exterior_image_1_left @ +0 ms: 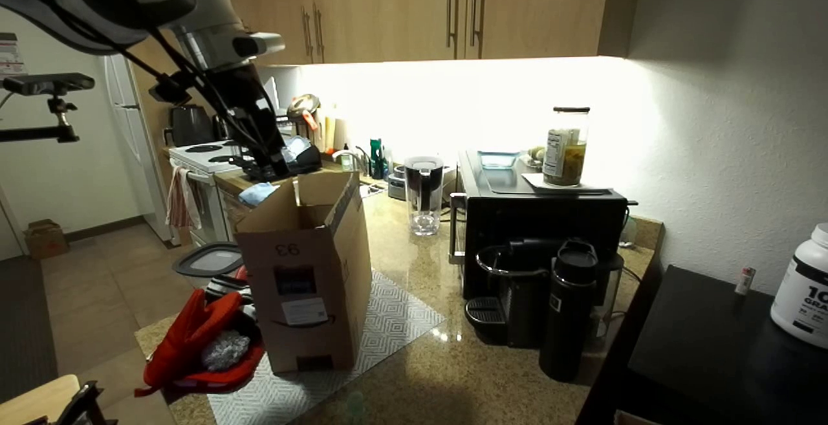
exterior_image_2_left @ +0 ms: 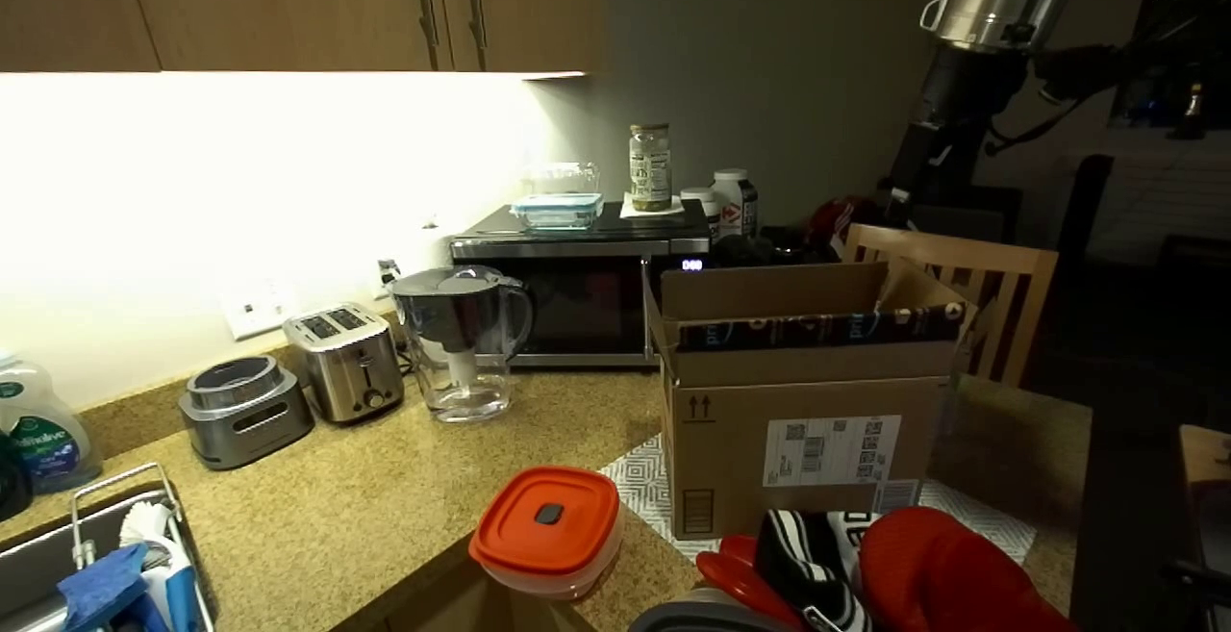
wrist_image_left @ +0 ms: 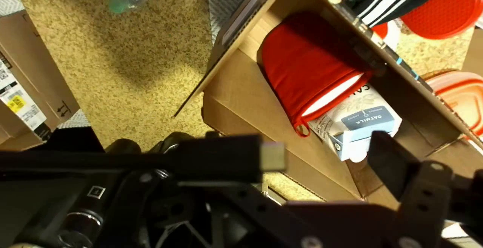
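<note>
My gripper [wrist_image_left: 327, 148] stands open, its fingers wide apart with nothing between them. In the wrist view it looks down on an open cardboard box [wrist_image_left: 245, 89]. Inside that box lie a red oven mitt [wrist_image_left: 307, 57] and a white and blue oatmilk carton [wrist_image_left: 364, 121], the mitt partly covering the carton. The carton's top end appears nearest the right finger, without visible contact. Both exterior views show the box [exterior_image_1_left: 301, 295] upright on a patterned mat [exterior_image_1_left: 398, 312], flaps up. The arm's gripper [exterior_image_2_left: 899, 209] hangs higher than the box rim; its exact distance from the box cannot be judged.
Another red mitt [exterior_image_1_left: 200, 328] and a black-and-white striped cloth [exterior_image_2_left: 813, 565] lie beside the box, near a red-lidded container [exterior_image_2_left: 548, 526]. A water pitcher [exterior_image_2_left: 466, 343], a microwave [exterior_image_2_left: 577, 310] topped by a jar [exterior_image_2_left: 650, 170], and a tall black bottle [exterior_image_1_left: 569, 312] share the counter.
</note>
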`<action>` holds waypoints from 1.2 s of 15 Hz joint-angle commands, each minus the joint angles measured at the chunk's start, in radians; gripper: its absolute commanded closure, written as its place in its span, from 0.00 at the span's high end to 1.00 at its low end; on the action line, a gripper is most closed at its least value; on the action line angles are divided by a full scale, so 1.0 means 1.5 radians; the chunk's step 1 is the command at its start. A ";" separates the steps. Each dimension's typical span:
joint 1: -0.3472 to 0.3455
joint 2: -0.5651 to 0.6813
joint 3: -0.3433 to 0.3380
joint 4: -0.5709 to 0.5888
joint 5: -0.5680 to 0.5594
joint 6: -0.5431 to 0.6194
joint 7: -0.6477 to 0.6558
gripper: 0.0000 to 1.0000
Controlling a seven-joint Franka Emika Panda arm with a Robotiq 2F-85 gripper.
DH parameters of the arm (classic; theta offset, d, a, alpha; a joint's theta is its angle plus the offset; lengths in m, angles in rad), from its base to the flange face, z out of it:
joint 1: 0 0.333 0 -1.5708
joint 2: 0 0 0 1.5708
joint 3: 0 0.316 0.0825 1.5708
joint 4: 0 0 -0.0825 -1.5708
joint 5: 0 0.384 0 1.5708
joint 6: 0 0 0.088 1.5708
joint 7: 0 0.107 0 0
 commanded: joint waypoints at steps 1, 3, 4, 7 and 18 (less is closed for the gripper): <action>-0.010 0.025 0.023 0.025 -0.001 0.003 0.059 1.00; -0.014 0.032 0.028 0.036 -0.003 0.003 0.086 1.00; -0.015 0.036 0.029 0.041 -0.002 0.002 0.099 1.00; -0.018 0.048 0.031 0.051 -0.002 0.005 0.133 1.00; -0.005 0.042 0.030 0.049 0.001 0.009 0.141 1.00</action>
